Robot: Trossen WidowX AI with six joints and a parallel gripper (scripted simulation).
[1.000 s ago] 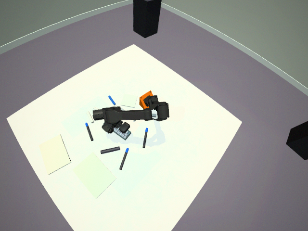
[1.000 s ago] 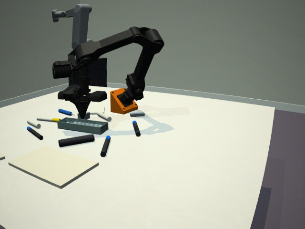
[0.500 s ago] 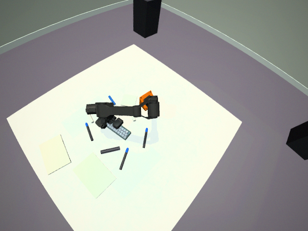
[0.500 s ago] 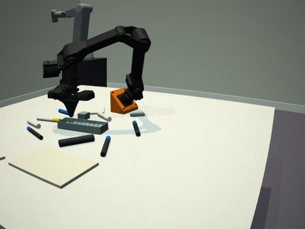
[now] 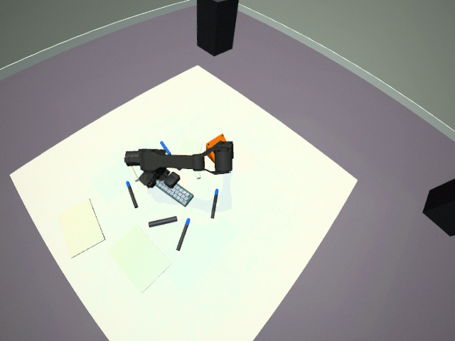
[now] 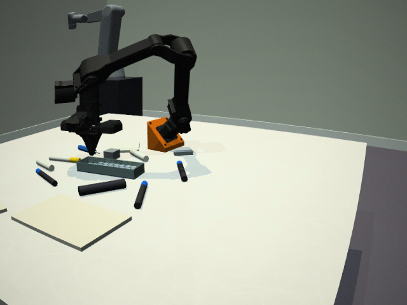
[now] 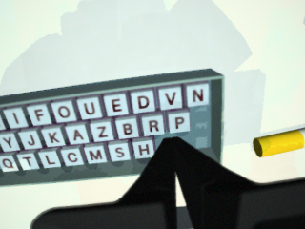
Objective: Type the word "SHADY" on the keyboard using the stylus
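Observation:
The keyboard (image 5: 178, 193) (image 6: 107, 169) (image 7: 102, 130) lies on the desk, its lettered keys readable in the wrist view. S (image 7: 120, 151), H (image 7: 143, 149), A (image 7: 77, 135), D (image 7: 143, 101) and Y (image 7: 8, 141) all show. My gripper (image 6: 91, 153) (image 7: 171, 144) is shut and empty, pointing down above the keyboard. In the wrist view its tips overlap the area just below P and right of H. A blue pen-like piece with a thin tip (image 5: 166, 148) (image 6: 86, 149) and a white stick with a yellow end (image 6: 74, 159) (image 7: 278, 143) lie nearby. I cannot tell which is the stylus.
Black, blue-ended markers (image 5: 131, 195) (image 5: 214, 204) (image 5: 183, 234) and a thick black cylinder (image 5: 163, 222) (image 6: 102, 187) lie around the keyboard. A grey block (image 6: 111, 153) and white sticks (image 6: 138, 154) (image 6: 45, 164) are near it. Flat pads (image 5: 80, 228) (image 5: 139, 258) lie farther out. The orange base (image 6: 154, 139) holds the arm.

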